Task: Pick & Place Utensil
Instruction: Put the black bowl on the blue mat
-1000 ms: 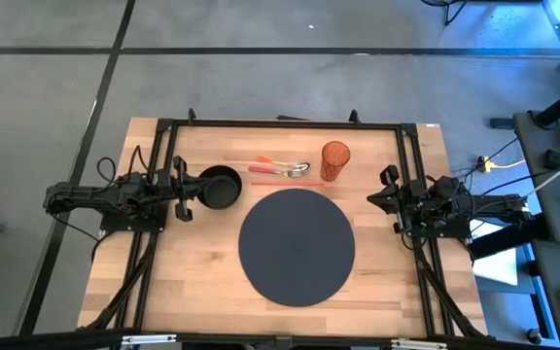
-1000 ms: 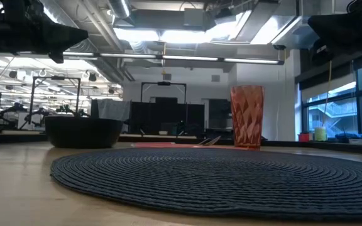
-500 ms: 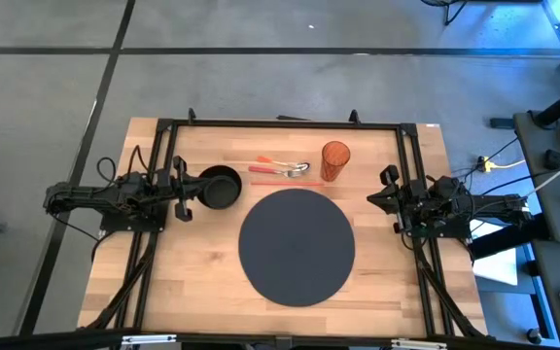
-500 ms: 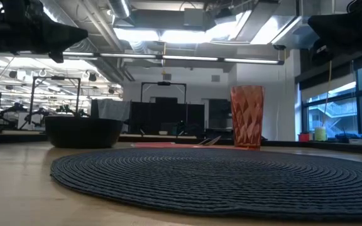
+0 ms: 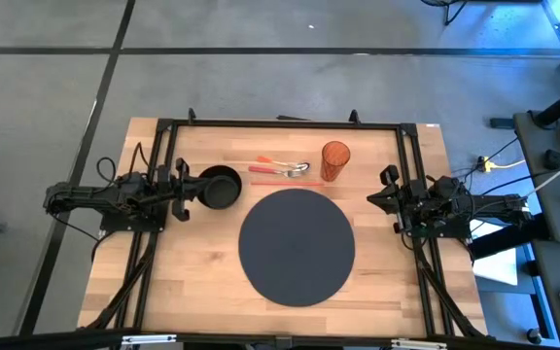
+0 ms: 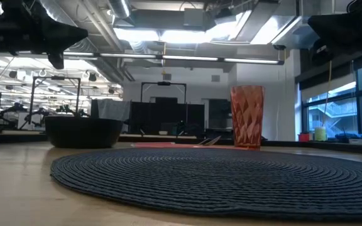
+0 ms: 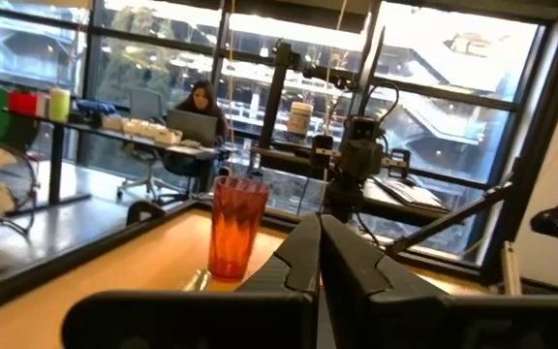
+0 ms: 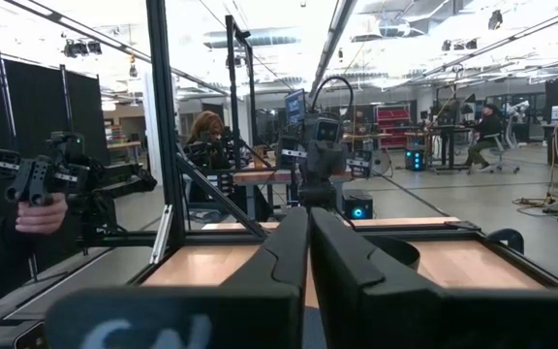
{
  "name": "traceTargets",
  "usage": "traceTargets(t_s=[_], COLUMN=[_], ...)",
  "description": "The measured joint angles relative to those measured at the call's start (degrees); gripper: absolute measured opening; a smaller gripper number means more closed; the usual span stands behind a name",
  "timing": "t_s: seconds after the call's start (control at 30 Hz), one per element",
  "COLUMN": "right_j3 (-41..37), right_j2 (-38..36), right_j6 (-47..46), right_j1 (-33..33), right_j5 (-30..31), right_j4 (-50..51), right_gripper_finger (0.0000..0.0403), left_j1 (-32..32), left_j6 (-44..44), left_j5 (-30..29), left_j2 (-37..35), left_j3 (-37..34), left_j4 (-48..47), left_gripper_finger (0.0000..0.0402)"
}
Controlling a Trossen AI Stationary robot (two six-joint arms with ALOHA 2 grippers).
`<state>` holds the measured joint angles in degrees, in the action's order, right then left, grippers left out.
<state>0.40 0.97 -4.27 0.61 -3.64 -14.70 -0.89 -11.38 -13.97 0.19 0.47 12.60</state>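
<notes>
High view: the utensils (image 5: 282, 169) lie near the table's (image 5: 397, 292) far edge, between the black bowl (image 5: 219, 187) and the orange cup (image 5: 334, 160). Risk: a descending arm may topple the cup. Left gripper (image 5: 180, 191) and right gripper (image 5: 389, 199) hover level at opposite side edges, fingers pressed together, empty.

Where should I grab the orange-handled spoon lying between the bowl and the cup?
Grip the orange-handled spoon at mid-handle, coming straight down from above. It lies flat on the table, so only a top approach gets a finger on each side. The handle runs toward the black bowl, the metal end toward the orange cup; mid-handle keeps clear of both, though another utensil lies close alongside. The left pincer is nearer.
</notes>
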Motion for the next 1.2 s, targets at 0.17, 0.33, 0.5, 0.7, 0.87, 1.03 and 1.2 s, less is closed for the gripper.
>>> traceTargets(t_s=[0.17,0.33,0.5,0.7,0.87,1.03,1.2], right_j3=[0.0,0.0,0.0,0.0,0.0,0.0,0.0], right_j2=[0.0,0.0,0.0,0.0,0.0,0.0,0.0], right_j6=[0.2,0.2,0.1,0.0,0.0,0.2,0.3], right_j1=[0.0,0.0,0.0,0.0,0.0,0.0,0.0], right_j5=[0.2,3.9,5.5,5.6,5.6,5.7,8.4], right_j4=[0.0,0.0,2.2,3.9,3.9,3.9,3.9], right_gripper_finger=[0.0017,0.0017,0.0017,0.0017,0.0017,0.0017,0.0017], left_j1=[0.0,-0.9,-2.4,-3.2,-3.5,-3.5,-3.5], left_j6=[-0.2,-1.8,-3.1,-1.4,-6.8,-8.6,-11.1], left_j5=[1.1,-1.6,-8.8,-6.9,-5.5,-2.2,-0.9], left_j2=[1.5,10.7,25.8,46.3,60.2,67.4,70.6], left_j3=[4.6,13.7,26.8,43.9,49.7,50.5,50.5], left_j4=[-4.5,-15.7,-26.7,-52.6,-62.4,-63.1,-63.3], left_gripper_finger=[0.0004,0.0004,0.0004,0.0003,0.0003,0.0013,0.005])
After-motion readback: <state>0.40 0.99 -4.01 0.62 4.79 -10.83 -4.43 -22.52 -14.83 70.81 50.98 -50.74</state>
